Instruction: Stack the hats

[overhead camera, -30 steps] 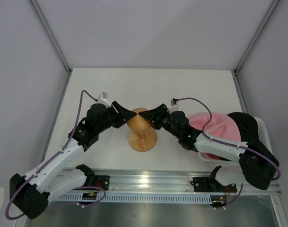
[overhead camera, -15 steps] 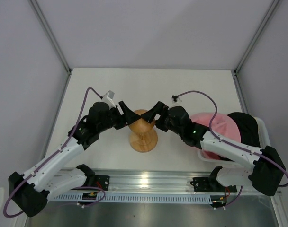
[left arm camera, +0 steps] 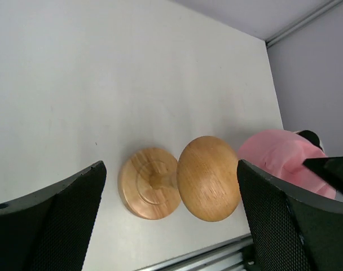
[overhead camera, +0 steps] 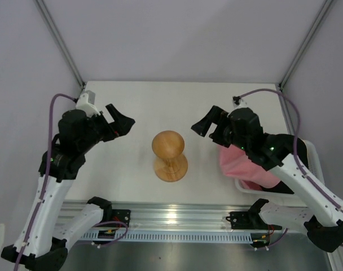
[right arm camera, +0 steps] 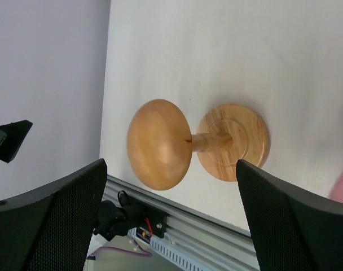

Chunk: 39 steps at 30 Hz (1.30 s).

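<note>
The wooden stand (overhead camera: 169, 155) is upright on the desk (overhead camera: 160, 101) between the left gripper (overhead camera: 119, 118) and right gripper (overhead camera: 207, 123), both wide and empty, with the pink hat (overhead camera: 246, 165) right of the stand in the white basket (overhead camera: 311, 151).

A wooden stand (overhead camera: 169, 155) stood upright near the middle of a white table (overhead camera: 177, 101), a little toward the near edge. It had a rounded, dome-like top, a narrow stem and a flat round base with turned rings, all in a warm, light-brown grain. A white basket (overhead camera: 249, 188) sat at the table's right edge, well apart from the stand. A ribbed metal rail (overhead camera: 177, 217) ran along the near edge. Plain grey walls (overhead camera: 183, 39) enclosed the table, with slanting metal posts (overhead camera: 58, 42) at the far corners.
</note>
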Available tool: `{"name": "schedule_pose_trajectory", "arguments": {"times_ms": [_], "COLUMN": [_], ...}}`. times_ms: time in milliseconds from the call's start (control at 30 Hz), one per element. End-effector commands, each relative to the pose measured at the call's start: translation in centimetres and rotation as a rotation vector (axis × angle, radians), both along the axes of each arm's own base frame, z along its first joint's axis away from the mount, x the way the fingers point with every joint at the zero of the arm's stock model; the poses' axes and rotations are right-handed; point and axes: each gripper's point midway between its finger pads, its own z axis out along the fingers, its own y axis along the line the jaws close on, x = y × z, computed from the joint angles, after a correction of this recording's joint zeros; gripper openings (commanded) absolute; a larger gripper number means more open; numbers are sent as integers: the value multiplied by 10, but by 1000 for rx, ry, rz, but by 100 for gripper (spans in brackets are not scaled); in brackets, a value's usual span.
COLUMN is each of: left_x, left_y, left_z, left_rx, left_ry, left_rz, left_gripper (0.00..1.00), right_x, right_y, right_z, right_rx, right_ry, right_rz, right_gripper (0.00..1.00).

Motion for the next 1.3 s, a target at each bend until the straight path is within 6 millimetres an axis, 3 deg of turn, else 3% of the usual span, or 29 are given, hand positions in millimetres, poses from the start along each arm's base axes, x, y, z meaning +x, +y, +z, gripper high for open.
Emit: {"name": "schedule_pose_trajectory", "arguments": {"times_ms": [0,33,67,200,367,500,833,1033,1133,1200,1233,1267], "left_x": [-17,-19,-19,-22,-28,-26,-20,-23,-24,-24,-25,-25], "left_y": [28,29,29,19,18,23,19,24,27,27,26,25], "left_z": [30,43,42,40,28,22,9,6,6,5,4,2], "left_rx": [199,200,201,204,261,297,287,301,304,303,302,300], "left_ry": [-70,-94,-89,-97,-38,-23,-8,-5,-10,-9,-5,-1], "left_rz": [1,1,-5,-78,-138,-124,-131,-113,-98,-100,-101,-107], "left_gripper": [99,99,100,99,99,100,100,100,99,100,100,100], "right_x": [-16,-19,-19,-56,-88,-88,-67,-53,-54,-54,-56,-57], "right_y": [-58,-71,-90,-142,-168,-174,-179,-175,-179,-179,-180,-181], "right_z": [41,40,38,9,-32,-48,-78,-78,-92,-98,-101,-101], "right_rx": [-187,-231,-294,-479,-535,-548,-758,-711,-746,-759,-761,-759], "right_ry": [-55,-40,-33,139,264,281,330,295,333,339,342,341], "right_rz": [-77,-113,-179,-270,-307,-350,-382,-378,-362,-350,-348,-346], "right_gripper": [98,98,98,97,98,98,98,90,77,61,48,43]}}
